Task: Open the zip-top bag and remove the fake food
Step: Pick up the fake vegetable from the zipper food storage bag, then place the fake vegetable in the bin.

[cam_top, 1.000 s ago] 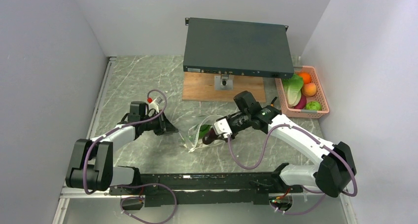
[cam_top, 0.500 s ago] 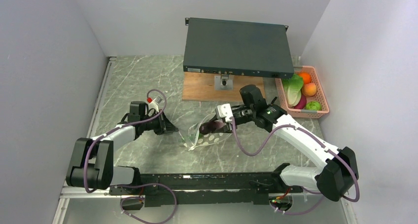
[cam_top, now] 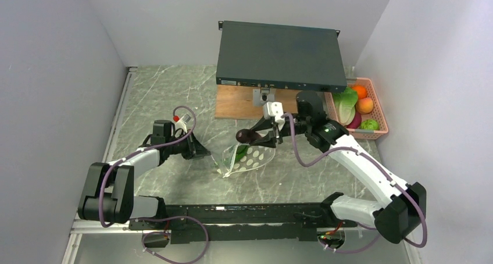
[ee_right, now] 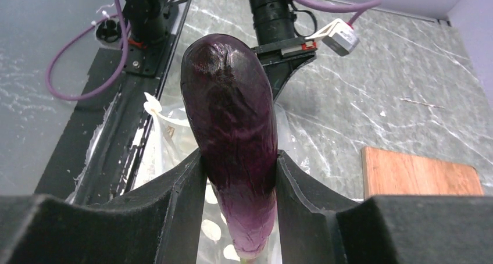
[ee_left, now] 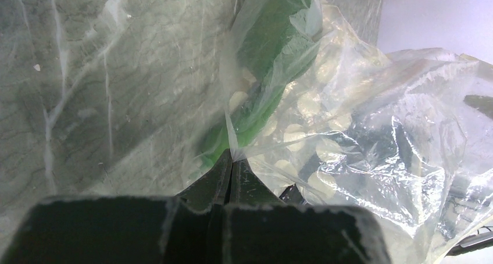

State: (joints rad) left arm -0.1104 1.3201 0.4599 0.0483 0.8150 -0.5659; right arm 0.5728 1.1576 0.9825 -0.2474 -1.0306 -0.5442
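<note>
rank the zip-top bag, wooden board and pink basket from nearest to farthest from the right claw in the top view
1. zip-top bag, right beside the right claw, on its near side; the claw grips the eggplant.
2. wooden board, farther back, centre.
3. pink basket, far off to the right.

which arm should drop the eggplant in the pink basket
Right: the right gripper holds the eggplant and the pink basket sits on its side; the left gripper pinches the zip-top bag.
</note>
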